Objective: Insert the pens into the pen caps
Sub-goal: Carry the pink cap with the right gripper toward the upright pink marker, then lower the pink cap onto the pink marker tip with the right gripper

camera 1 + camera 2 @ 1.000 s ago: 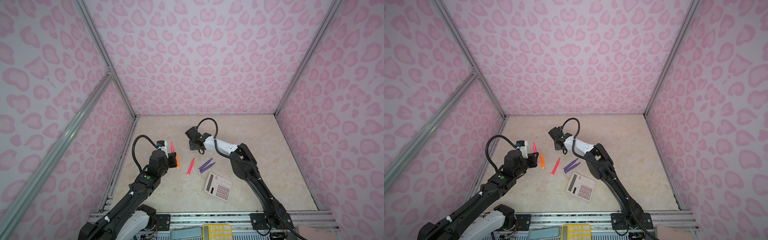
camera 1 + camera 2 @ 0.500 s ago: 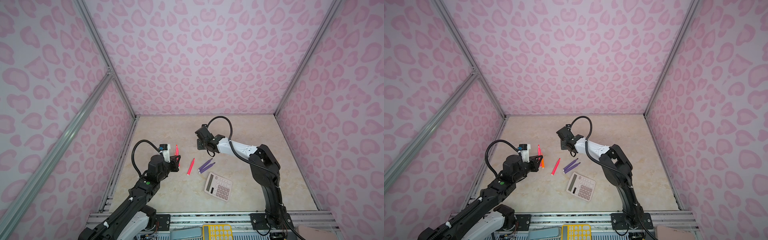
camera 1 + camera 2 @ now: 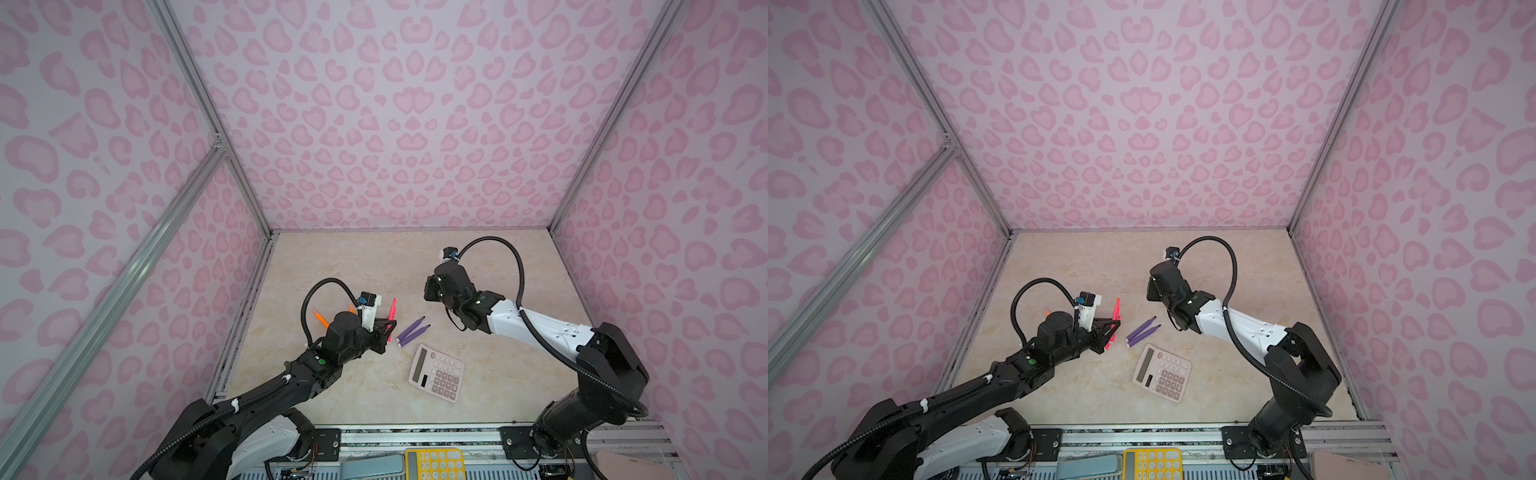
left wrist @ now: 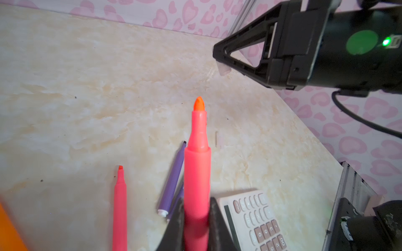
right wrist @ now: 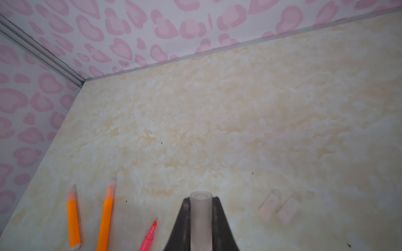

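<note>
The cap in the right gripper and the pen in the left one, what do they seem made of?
The cap: probably frosted translucent plastic; milky, hollow, matte wall. The pen: likely smooth opaque pink-red plastic, moulded step below a felt-looking orange tip.

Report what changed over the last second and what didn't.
The left gripper carried its pink-red marker pen rightward toward the middle; the right gripper, shut on a clear plastic cap, retreated rightward. The left grip, the two purple pens and pinkish calculator stayed unchanged.
</note>
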`<action>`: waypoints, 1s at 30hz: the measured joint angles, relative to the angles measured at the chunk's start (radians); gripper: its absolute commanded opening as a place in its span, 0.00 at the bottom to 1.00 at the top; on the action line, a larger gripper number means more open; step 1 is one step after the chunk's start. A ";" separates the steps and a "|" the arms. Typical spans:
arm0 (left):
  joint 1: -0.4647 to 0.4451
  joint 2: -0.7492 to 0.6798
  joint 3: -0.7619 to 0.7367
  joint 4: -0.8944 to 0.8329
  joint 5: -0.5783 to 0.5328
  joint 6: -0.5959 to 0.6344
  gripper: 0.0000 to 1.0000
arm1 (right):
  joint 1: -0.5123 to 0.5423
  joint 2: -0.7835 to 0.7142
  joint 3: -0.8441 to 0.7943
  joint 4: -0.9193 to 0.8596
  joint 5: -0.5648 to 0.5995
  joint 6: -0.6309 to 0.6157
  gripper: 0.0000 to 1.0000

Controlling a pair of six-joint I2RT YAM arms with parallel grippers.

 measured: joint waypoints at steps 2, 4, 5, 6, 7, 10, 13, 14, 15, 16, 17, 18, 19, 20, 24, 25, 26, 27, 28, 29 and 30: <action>-0.020 0.037 0.006 0.028 0.002 0.000 0.03 | -0.003 -0.048 -0.045 0.035 0.005 0.006 0.00; -0.041 0.079 0.017 0.058 0.004 0.000 0.03 | -0.004 -0.095 -0.088 0.069 0.009 0.016 0.00; -0.048 0.096 0.022 0.068 0.005 0.003 0.03 | -0.002 -0.113 -0.104 0.083 0.008 0.021 0.00; -0.055 0.116 0.029 0.079 0.005 0.003 0.03 | -0.001 -0.131 -0.120 0.100 0.007 0.021 0.00; -0.062 0.138 0.037 0.089 0.006 0.003 0.03 | -0.001 -0.147 -0.134 0.113 0.006 0.022 0.00; -0.079 0.188 0.060 0.112 0.012 0.004 0.03 | 0.003 -0.178 -0.164 0.148 0.002 0.033 0.00; -0.090 0.228 0.082 0.128 0.018 0.005 0.03 | 0.013 -0.187 -0.182 0.179 -0.010 0.048 0.00; -0.093 0.240 0.089 0.133 0.020 0.006 0.03 | 0.019 -0.187 -0.182 0.183 -0.019 0.049 0.00; -0.096 0.251 0.097 0.137 0.023 0.006 0.03 | 0.025 -0.187 -0.182 0.188 -0.029 0.055 0.00; -0.098 0.259 0.101 0.140 0.024 0.006 0.03 | 0.030 -0.187 -0.182 0.193 -0.030 0.059 0.00; -0.099 0.266 0.106 0.143 0.025 0.006 0.03 | 0.036 -0.186 -0.182 0.201 -0.031 0.059 0.00; -0.100 0.272 0.110 0.146 0.025 0.006 0.03 | 0.041 -0.185 -0.182 0.208 -0.031 0.060 0.00; -0.101 0.277 0.113 0.147 0.025 0.006 0.03 | 0.046 -0.182 -0.182 0.216 -0.035 0.064 0.00; -0.101 0.279 0.115 0.147 0.025 0.006 0.03 | 0.047 -0.179 -0.182 0.222 -0.039 0.066 0.00; -0.101 0.282 0.123 0.149 0.023 0.006 0.03 | 0.056 -0.164 -0.180 0.227 -0.040 0.078 0.00; -0.101 0.282 0.125 0.150 0.019 0.006 0.03 | 0.058 -0.159 -0.180 0.229 -0.039 0.082 0.00; -0.101 0.282 0.127 0.151 0.018 0.006 0.03 | 0.059 -0.154 -0.180 0.230 -0.039 0.085 0.00; -0.101 0.282 0.130 0.151 0.011 0.005 0.03 | 0.062 -0.148 -0.180 0.230 -0.039 0.092 0.00; -0.101 0.282 0.134 0.151 0.005 0.005 0.03 | 0.065 -0.144 -0.180 0.230 -0.038 0.106 0.00; -0.101 0.283 0.137 0.151 0.003 0.003 0.03 | 0.067 -0.141 -0.181 0.233 -0.039 0.109 0.00; -0.101 0.286 0.142 0.151 0.002 0.002 0.03 | 0.070 -0.138 -0.182 0.236 -0.038 0.112 0.00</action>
